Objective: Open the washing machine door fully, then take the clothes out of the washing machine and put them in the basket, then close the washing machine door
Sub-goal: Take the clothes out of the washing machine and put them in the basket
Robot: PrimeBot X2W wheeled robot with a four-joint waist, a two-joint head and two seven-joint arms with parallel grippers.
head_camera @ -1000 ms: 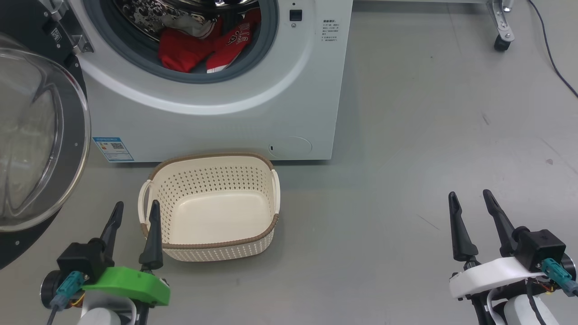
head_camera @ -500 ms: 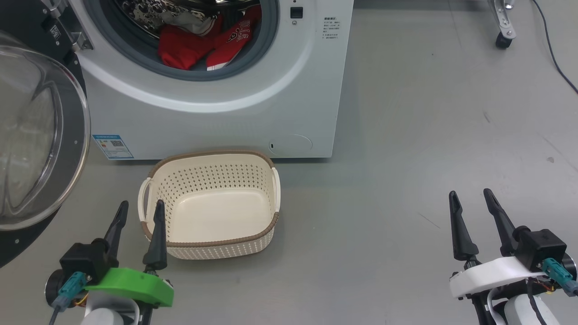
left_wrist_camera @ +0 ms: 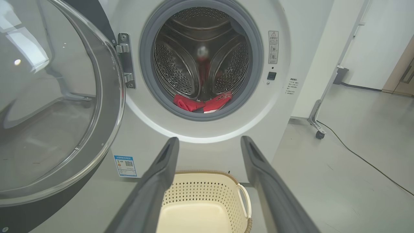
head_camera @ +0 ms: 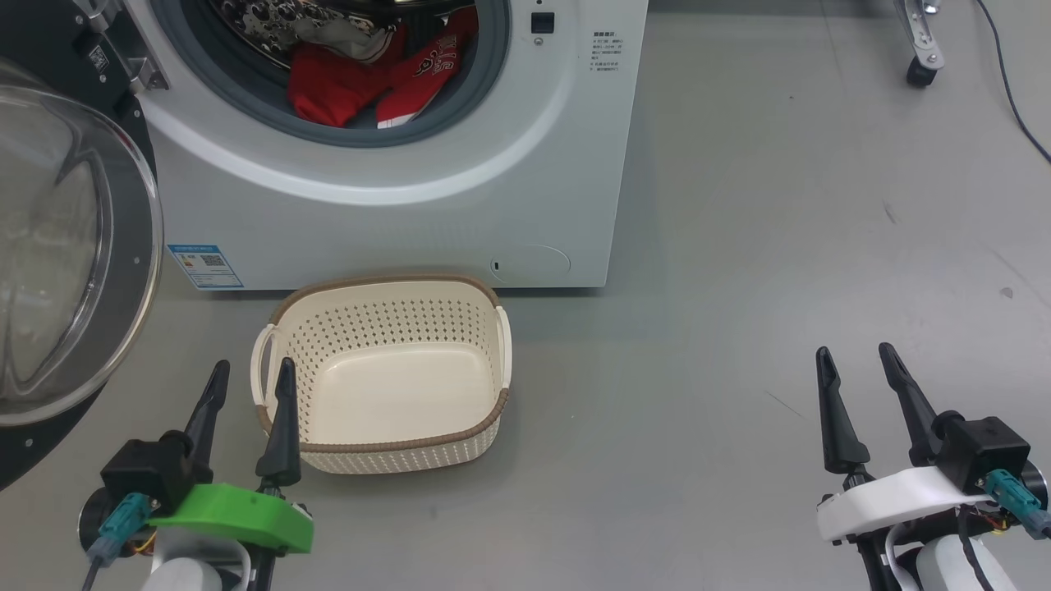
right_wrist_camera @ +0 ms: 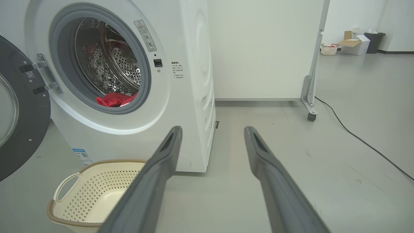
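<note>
The white washing machine stands ahead with its round black door swung wide open to the left. Red clothes lie in the steel drum's mouth, also seen as clothes and clothes. The cream basket sits empty on the floor before the machine. My left gripper hangs open just left of the basket's near corner, nothing between its fingers. My right gripper stands open over bare floor far to the right, holding nothing.
A wheeled metal frame leg and a black cable lie at the far right. Grey floor stretches right of the machine. Boxes, a bin and a small basket sit far back by the wall.
The head view has shifted slightly, so machine and basket sit a little differently in the picture. The left gripper wavered a touch; the right one has kept still.
</note>
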